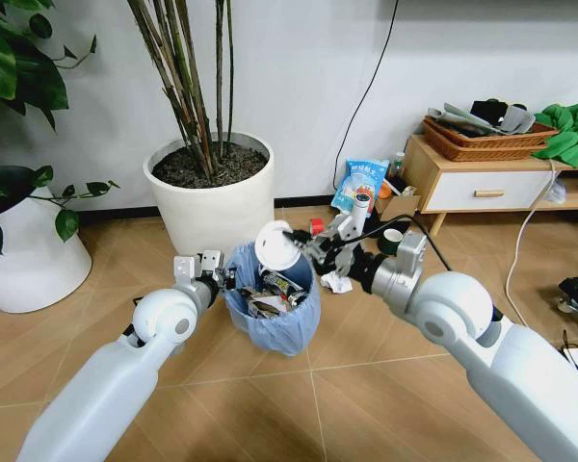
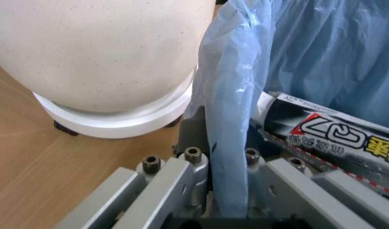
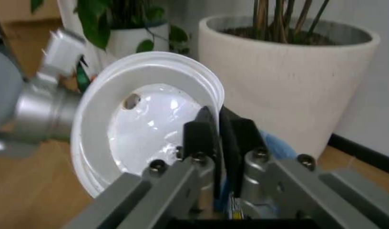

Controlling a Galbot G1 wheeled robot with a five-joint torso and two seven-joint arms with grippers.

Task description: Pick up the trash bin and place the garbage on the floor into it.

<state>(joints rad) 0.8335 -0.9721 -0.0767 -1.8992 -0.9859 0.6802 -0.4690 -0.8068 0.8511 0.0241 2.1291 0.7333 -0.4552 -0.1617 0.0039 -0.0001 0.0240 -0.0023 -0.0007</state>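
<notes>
The trash bin (image 1: 275, 322), lined with a crinkly light blue bag, stands low between my arms over the floor (image 1: 299, 404). My left gripper (image 1: 215, 271) is shut on its near-left rim; in the left wrist view the fingers (image 2: 181, 179) clamp the bag's edge (image 2: 230, 119). My right gripper (image 1: 295, 241) is shut on a small white disc (image 1: 273, 244), held tilted over the bin's mouth. The disc (image 3: 143, 126) sits between the right gripper (image 3: 217, 126) jaws. A squeezed tube (image 2: 328, 138) and other garbage (image 1: 275, 294) lie inside. One crumpled paper wad (image 1: 337, 283) lies on the planks to the right of the bin.
A big white plant pot (image 1: 212, 207) stands just behind the bin, another pot (image 1: 29, 255) at far left. Beyond the right arm are a dark mug (image 1: 392, 241), a white bottle (image 1: 363, 204), a red tape roll (image 1: 316, 226) and a low cabinet (image 1: 482, 188).
</notes>
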